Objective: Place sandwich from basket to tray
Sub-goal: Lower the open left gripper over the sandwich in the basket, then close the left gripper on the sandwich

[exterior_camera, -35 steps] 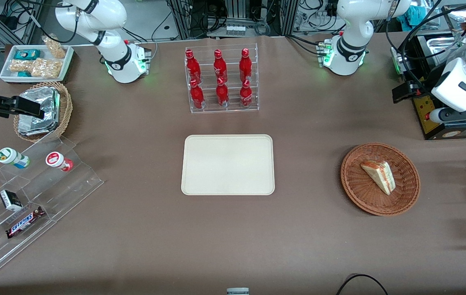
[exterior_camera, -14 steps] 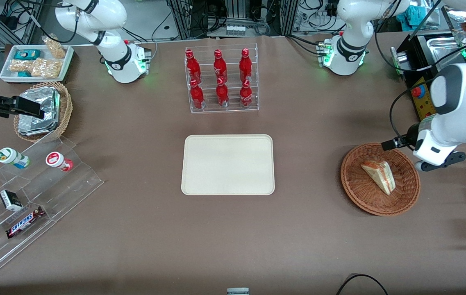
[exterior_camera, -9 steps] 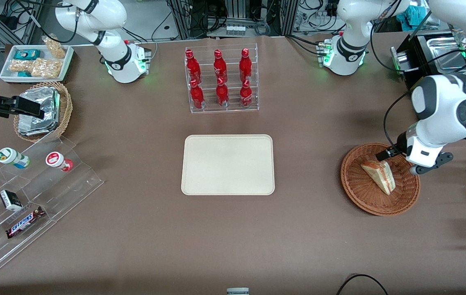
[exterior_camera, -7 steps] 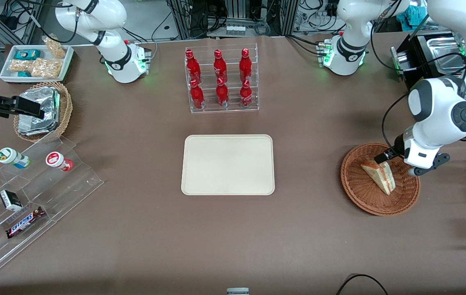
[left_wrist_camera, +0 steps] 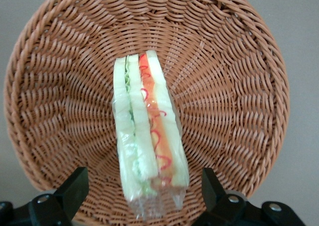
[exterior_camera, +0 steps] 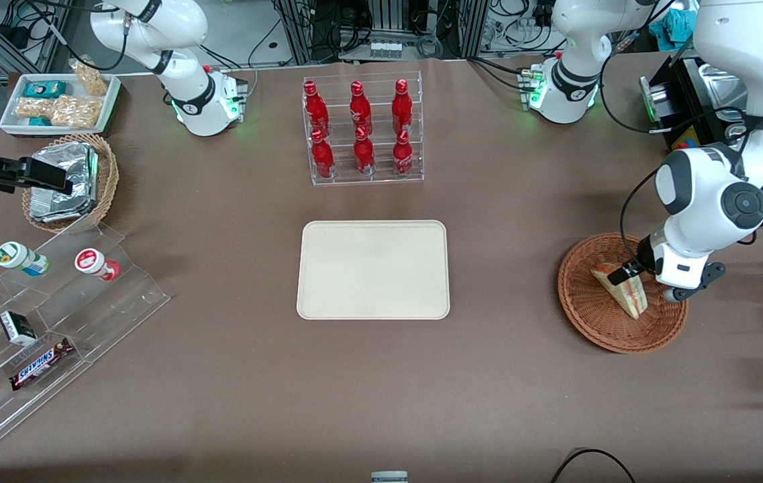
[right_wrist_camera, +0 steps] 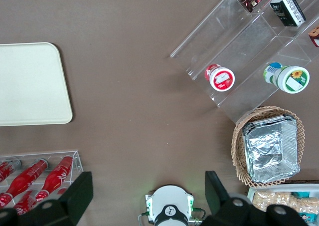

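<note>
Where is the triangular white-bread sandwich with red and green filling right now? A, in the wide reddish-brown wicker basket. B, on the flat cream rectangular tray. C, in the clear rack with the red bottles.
A: the sandwich lies in the basket, with the open gripper straddling it; the tray is bare.

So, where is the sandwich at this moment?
The sandwich lies in the round wicker basket toward the working arm's end of the table, directly under the open gripper, whose fingers stand apart on either side of it.

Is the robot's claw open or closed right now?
Open: the gripper hangs over the basket, one finger each side of the sandwich.
</note>
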